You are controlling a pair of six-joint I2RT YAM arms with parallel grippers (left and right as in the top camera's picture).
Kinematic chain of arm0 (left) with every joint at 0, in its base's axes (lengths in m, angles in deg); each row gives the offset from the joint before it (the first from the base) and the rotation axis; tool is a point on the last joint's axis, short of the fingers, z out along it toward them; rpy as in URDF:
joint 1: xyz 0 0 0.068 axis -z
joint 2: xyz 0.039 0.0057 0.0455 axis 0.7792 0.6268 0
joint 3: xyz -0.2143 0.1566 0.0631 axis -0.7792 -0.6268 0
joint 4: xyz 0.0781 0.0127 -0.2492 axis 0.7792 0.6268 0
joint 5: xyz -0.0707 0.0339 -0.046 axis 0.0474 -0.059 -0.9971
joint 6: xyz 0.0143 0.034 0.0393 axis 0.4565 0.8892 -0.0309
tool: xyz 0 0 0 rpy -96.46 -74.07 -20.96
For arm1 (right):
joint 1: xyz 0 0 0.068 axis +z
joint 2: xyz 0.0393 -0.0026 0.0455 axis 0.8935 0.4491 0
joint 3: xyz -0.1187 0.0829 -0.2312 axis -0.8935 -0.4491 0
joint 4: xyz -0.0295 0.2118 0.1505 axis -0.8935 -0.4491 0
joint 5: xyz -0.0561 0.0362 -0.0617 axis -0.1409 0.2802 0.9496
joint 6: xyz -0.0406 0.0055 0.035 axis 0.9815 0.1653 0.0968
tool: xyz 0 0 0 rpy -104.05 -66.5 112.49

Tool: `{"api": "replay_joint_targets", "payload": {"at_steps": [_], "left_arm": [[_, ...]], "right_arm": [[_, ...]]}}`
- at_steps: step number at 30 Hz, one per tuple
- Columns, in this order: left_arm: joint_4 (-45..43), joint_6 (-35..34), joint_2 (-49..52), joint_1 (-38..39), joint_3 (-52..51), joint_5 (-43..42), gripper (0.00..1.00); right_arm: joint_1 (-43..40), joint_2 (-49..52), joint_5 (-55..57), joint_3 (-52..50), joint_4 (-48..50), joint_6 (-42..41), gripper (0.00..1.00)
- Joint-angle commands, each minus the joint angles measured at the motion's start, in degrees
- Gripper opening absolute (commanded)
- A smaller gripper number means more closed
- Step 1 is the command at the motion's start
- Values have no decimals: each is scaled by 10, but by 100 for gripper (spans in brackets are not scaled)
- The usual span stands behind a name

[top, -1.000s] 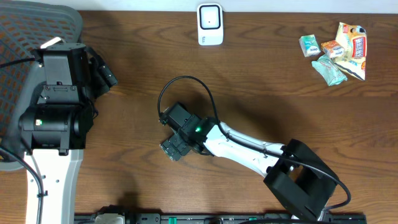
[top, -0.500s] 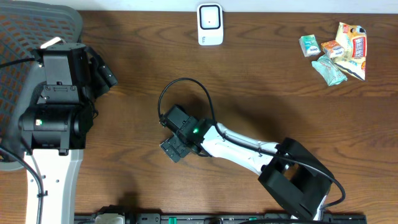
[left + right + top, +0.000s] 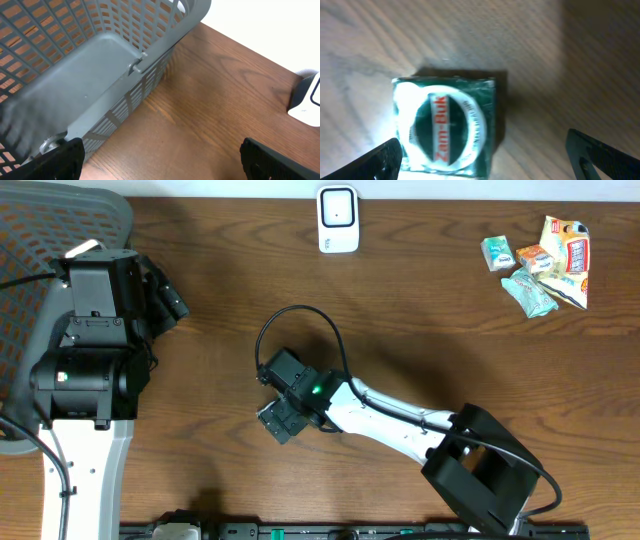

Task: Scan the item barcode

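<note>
A small green box marked Zam-Buk lies flat on the wooden table, label up, blurred in the right wrist view. My right gripper is open just above it, with the box near the left finger and bare wood toward the right finger. In the overhead view the right gripper hangs over the table's middle and hides most of the box. The white barcode scanner stands at the far edge. My left gripper is open and empty above bare wood beside a grey basket.
The grey mesh basket fills the far left corner under the left arm. Several small snack packets lie at the far right. A black cable loops behind the right wrist. The scanner shows at the left wrist view's right edge.
The right arm's elbow swayed slightly left and back. The right gripper stays over the box, and the left arm has not moved.
</note>
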Motion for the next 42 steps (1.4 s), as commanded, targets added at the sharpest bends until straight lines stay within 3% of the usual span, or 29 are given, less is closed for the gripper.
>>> {"api": "replay_joint_targets", "payload": {"at_steps": [1,16,25,29,31,42], "left_arm": [[0,-3,-4,-2,7,6,98],[1,-3,-4,-2,7,6,98],[1,-3,-4,-2,7,6,98],[1,-3,-4,-2,7,6,97],[0,-3,-4,-2,7,6,98],[1,-3,-4,-2,7,6,98]], "right_arm": [[5,-17,-54,5,-1,6,99],[15,-7,-34,4,0,2,99],[49,51,83,4,9,-52,99],[46,51,82,4,16,-57,75],[47,53,82,4,19,-56,75],[35,41,39,6,12,-56,55]]}}
